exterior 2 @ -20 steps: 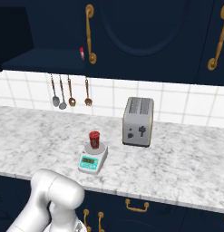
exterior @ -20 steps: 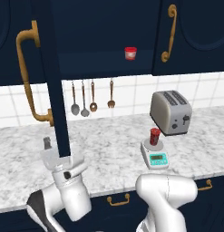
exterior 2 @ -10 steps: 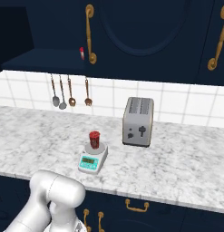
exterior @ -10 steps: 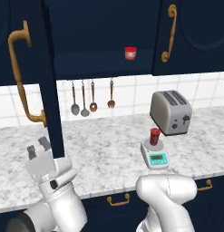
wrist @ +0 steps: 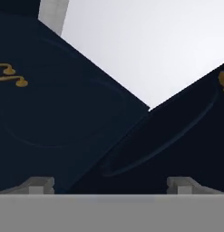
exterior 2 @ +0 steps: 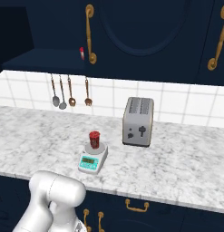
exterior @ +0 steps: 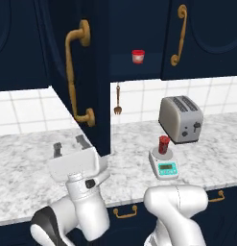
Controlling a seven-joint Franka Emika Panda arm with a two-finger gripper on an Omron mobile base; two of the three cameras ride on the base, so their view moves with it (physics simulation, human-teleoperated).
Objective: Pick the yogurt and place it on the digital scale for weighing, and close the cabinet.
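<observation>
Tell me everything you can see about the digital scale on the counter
The digital scale is a small white rectangular unit with a teal front panel carrying a dark display, whose reading is too small to make out. On top sits a round silver platter, and the yogurt, a dark-red tapered cup, stands upright on it. The scale lies flat on the grey marbled counter, in front and to the left of the silver toaster, apart from it. Nothing else touches it.

Yogurt [exterior: 163, 144] on digital scale [exterior: 164, 165]
</observation>
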